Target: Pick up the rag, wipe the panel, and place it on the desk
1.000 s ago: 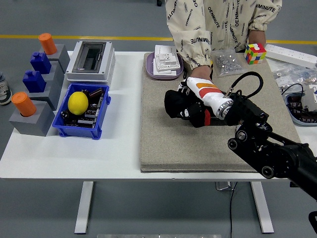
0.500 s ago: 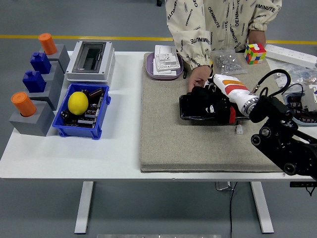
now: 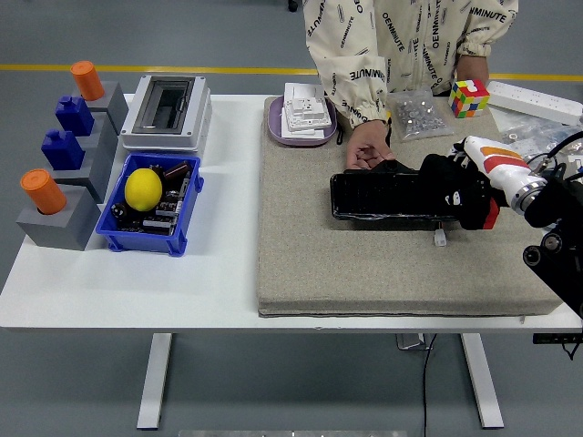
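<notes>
Head view: right hand in from the right edge, white-and-orange wrist shell showing, fingers clamped on a dark rag pressed against the right end of a black panel. Panel lying flat and lengthwise on a beige mat spread over the white table. Small white piece on the mat just near of the panel. Person's hand at the panel's far left corner, touching or just above its edge, sleeve in a cream printed fabric. Left robot arm out of sight.

Far side of the mat: purple tray with white switch plates, a clear bag of small parts, a colour cube. Left of the mat: grey breaker box, blue bin holding a yellow lemon, grey blocks with orange cylinders and blue pieces.
</notes>
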Robot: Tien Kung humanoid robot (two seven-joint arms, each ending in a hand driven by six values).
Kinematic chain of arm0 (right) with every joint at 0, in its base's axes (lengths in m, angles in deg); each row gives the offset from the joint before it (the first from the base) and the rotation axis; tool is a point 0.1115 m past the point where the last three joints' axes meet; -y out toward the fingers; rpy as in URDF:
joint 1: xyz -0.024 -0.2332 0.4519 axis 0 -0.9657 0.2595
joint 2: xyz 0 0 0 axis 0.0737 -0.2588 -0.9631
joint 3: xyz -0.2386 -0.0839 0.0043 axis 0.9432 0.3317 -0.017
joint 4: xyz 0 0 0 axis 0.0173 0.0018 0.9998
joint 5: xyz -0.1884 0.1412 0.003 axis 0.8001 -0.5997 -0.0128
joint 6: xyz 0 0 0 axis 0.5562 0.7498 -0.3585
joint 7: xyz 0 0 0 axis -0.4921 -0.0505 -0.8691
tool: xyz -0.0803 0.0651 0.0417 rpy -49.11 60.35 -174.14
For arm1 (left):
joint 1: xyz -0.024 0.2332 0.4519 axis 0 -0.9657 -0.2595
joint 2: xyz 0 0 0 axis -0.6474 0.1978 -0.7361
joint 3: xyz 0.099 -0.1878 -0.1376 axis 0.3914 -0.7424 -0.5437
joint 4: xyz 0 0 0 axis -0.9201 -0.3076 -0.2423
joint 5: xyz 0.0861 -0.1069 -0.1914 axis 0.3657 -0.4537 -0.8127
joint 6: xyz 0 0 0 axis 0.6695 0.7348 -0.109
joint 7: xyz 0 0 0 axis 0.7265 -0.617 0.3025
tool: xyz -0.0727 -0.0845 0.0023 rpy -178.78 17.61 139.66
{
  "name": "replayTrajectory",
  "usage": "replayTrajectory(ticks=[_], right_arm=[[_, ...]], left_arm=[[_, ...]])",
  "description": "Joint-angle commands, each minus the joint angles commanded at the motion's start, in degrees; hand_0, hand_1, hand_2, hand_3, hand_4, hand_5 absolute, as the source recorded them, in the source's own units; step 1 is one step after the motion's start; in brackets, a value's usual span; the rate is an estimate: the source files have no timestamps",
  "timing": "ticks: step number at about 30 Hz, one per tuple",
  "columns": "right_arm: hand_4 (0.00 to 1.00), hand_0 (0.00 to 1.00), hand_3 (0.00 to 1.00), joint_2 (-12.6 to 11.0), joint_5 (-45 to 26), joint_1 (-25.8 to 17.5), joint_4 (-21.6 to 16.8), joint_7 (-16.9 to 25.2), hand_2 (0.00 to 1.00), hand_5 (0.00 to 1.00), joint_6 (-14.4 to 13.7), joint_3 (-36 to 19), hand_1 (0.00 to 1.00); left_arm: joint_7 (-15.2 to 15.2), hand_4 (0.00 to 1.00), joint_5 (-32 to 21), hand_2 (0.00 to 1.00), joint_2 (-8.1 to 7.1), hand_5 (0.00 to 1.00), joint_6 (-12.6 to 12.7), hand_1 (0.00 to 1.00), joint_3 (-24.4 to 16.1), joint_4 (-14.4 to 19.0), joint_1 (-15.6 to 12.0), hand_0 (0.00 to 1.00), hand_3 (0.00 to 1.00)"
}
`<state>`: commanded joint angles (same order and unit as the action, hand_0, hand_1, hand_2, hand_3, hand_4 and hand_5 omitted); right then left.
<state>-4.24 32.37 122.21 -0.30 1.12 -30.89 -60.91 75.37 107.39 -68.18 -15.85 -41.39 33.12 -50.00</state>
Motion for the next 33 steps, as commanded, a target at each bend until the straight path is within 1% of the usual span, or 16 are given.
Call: replayTrajectory(ticks=[7, 14, 22, 33], right_arm=[[0.992, 0.260, 0.424, -1.63, 0.24, -1.01, 0.17, -0.03, 0.425, 0.024, 0.07, -1.52, 0.341], [0.992, 0.258, 0.424, -1.78, 0.27, -1.33, 0.00, -0.04, 0.424, 0.025, 0.09, -1.67, 0.341], [0.992, 0.258, 0.424, -0.49, 0.18, -1.43, -0.42, -0.05, 0.424, 0.026, 0.05, -0.83, 0.341], [0.993, 0.257, 0.424, 2.47, -0.24, 0.41, -0.43, -0.13, 0.424, 0.028, 0.03, 2.09, 0.341]], left_arm=[[0.02, 0.592, -0.02, 0.733, 0.08, 0.469, 0.01, 0.691, -0.10, 0.00, -0.07, 0.642, 0.566], [-0.02, 0.592, 0.03, 0.732, 0.04, 0.469, 0.02, 0.692, -0.01, 0.00, -0.16, 0.642, 0.564], [-0.01, 0.594, -0.14, 0.733, -0.09, 0.471, -0.01, 0.692, 0.36, 0.00, -0.35, 0.643, 0.564], [-0.04, 0.592, -0.19, 0.733, -0.34, 0.469, -0.04, 0.691, 0.89, 0.00, -0.44, 0.642, 0.565]])
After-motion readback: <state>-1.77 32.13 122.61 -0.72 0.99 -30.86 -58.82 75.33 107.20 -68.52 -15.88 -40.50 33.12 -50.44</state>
